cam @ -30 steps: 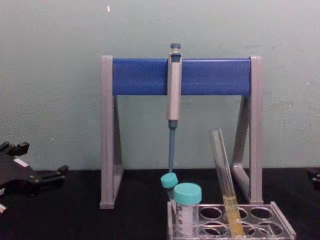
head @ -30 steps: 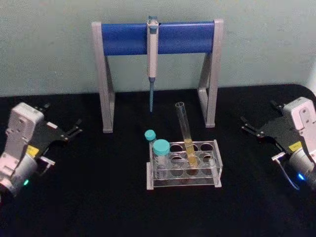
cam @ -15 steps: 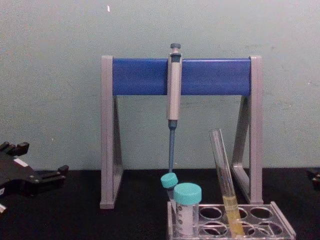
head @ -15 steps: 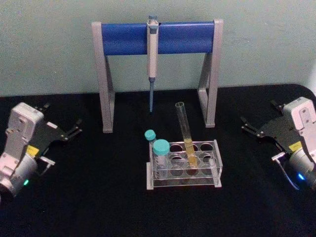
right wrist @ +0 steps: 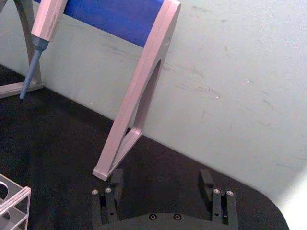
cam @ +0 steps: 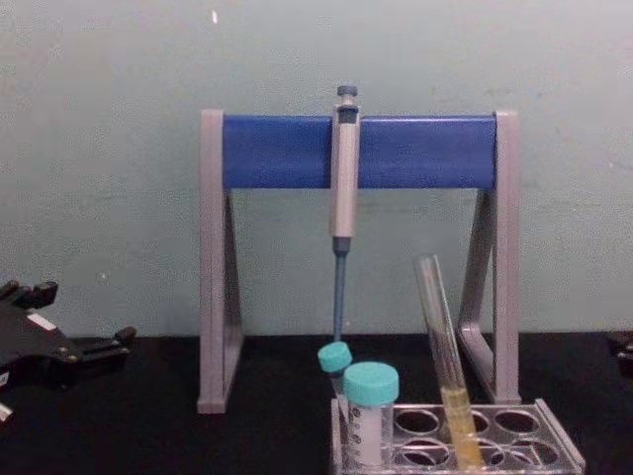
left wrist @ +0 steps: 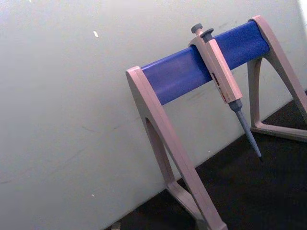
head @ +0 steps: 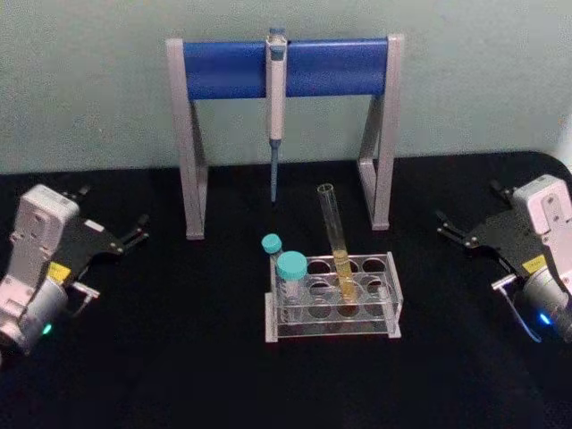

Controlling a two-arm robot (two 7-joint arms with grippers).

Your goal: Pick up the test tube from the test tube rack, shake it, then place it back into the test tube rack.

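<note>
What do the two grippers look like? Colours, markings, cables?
Left gripper: boxy white housing, black front plate, yellow sticker, green light near the wrist. Right gripper: same white housing and black plate, yellow sticker, blue light near the wrist, and a thin pale cable loop beside it.

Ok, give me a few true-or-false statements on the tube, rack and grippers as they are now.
The test tube sits in the test tube rack, leaning. True.
The right gripper holds the test tube. False: it is off to the right of the rack, fingers open, empty.
The test tube has a teal cap. False: it is uncapped; the teal caps are on the vial and thin tube at the rack's left end.
A pipette hangs on the pipette stand. True.
</note>
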